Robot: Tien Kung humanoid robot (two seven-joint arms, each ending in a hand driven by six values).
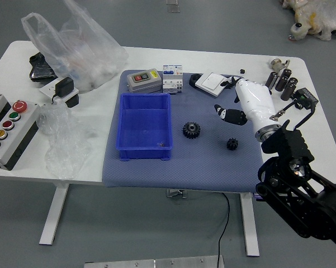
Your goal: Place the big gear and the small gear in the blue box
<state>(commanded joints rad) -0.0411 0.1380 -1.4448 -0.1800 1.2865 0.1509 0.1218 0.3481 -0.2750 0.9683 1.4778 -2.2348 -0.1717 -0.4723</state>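
My right hand (223,96) reaches in from the right over the mat's right part, fingers spread and holding nothing, its thumb pointing left. Beyond and left of the small black gear (232,144), it touches neither gear. The big black gear (191,130) lies flat on the mat, between the blue box and the small gear. The blue box (119,125) stands open at the top on the mat's left part, and both gears are outside it.
On the blue-grey mat (184,173), a grey switch box (144,81), a white module (172,79) and a white device (211,83) line the far side. Plastic bags (78,50) and a button panel (14,129) are left; black cylinders (282,80) stand far right.
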